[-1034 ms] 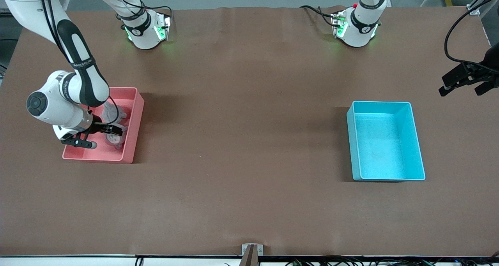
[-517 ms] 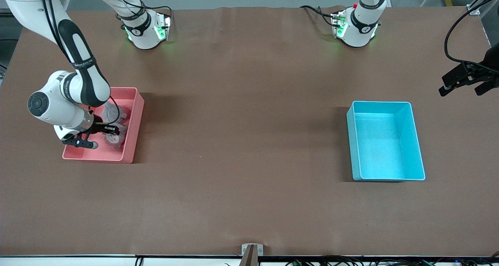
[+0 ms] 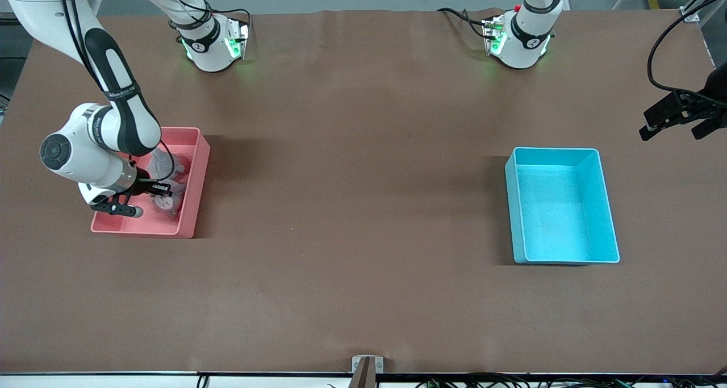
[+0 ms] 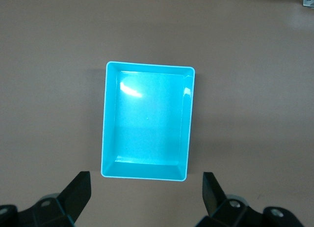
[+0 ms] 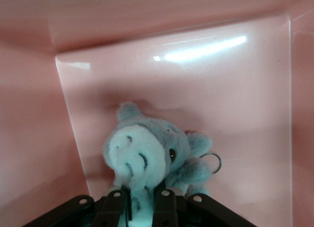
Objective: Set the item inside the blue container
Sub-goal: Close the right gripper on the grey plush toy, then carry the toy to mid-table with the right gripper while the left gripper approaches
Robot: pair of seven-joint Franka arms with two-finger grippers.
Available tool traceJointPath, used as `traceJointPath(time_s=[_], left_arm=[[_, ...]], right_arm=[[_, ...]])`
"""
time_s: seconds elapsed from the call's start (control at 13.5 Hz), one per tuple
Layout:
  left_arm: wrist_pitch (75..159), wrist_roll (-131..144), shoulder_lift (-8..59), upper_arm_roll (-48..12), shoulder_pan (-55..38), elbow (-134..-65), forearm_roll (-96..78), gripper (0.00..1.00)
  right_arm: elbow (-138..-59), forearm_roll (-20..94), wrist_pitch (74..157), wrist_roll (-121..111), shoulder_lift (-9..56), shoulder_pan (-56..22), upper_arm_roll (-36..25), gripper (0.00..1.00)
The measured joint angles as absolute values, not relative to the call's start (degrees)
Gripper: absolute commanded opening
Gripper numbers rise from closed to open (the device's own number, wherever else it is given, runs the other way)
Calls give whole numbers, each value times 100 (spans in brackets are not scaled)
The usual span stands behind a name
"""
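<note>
Nearest the front camera, toward the left arm's end of the brown worktop (image 3: 352, 217): light blue rectangular plastic bin with straight walls and a thin pale rim (image 3: 608, 206), upright, nothing inside. Seen straight down from the left wrist view too, same bin (image 4: 109, 124), bare floor, glare on one inner wall.

Toward the right arm's end, about level with it: pink rectangular plastic bin (image 3: 193, 200). Inside, a small grey-blue plush animal with a pale snout and a thin metal key ring (image 5: 147, 156), lying on the pink floor close to one wall. Down in that bin, right gripper (image 3: 162, 190), jaws nearly together and pinched on the lower part of the plush toy, per the right wrist view (image 5: 142, 207). Toy well apart from the blue bin.

Farther up, over the edge of the worktop at the left arm's end: left gripper (image 3: 673, 121), black, waiting in the air, jaws spread wide apart with nothing between them.
</note>
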State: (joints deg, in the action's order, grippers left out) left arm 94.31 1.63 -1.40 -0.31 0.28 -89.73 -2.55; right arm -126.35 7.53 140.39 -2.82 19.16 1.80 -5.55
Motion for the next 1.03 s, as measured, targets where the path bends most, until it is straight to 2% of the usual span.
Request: traceJointPath(time_s=[0.15, 0.3, 0.81, 1.03], left_arm=[[9431, 163, -140, -31, 28, -8974, -255, 100], [9431, 163, -140, -31, 28, -8974, -255, 100], [9431, 163, -138, -31, 28, -8976, -255, 100], [9431, 163, -138, -31, 29, -8976, -255, 100]], right_arm=[[-12518, 753, 13846, -282, 1916, 181, -560, 1], [-12183, 753, 13301, -282, 1909, 181, -563, 1], [-9988, 752, 10535, 342, 1809, 141, -563, 1], [-9575, 768, 10097, 1670, 1805, -323, -523, 1]])
